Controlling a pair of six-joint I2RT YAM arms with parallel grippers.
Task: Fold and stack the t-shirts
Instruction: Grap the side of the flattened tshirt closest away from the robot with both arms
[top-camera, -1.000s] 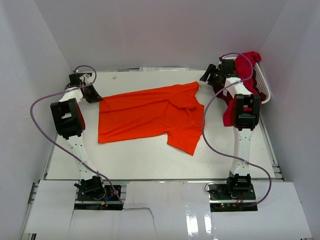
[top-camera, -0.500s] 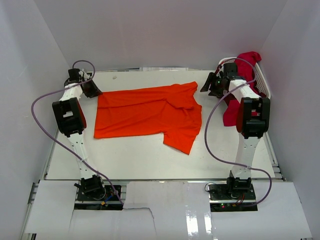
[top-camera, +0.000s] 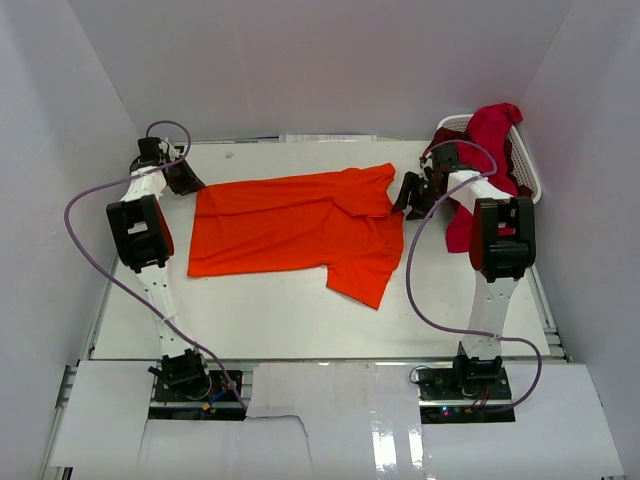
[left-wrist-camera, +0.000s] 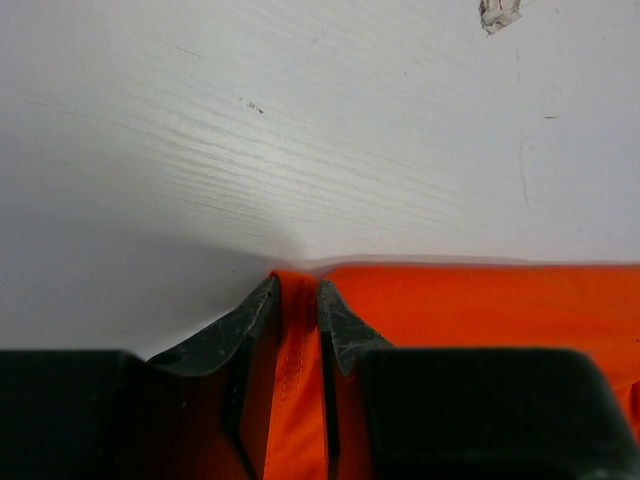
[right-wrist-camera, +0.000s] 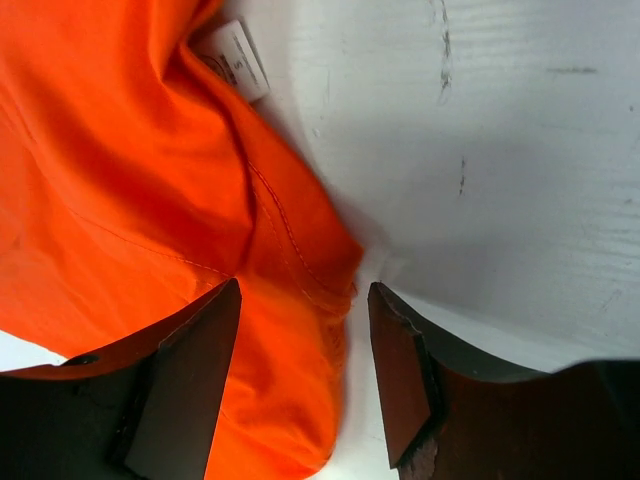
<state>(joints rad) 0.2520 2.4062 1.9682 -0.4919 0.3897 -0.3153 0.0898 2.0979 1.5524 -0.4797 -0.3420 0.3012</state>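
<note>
Orange t-shirt (right-wrist-camera: 130, 180), white tag (right-wrist-camera: 233, 60) illegible

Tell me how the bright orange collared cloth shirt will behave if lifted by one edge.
Probably floppy: the bright orange collared cloth shirt lies flat and wrinkled, its edge rumpling inside the open right pincer. Likely light, being thin cloth. Pushed, it would probably bunch rather than slide whole.

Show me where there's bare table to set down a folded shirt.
Bare: the wide strip of table between the orange t-shirt and the near edge. Crowded: the far right corner, by the laundry basket and red t-shirts.
</note>
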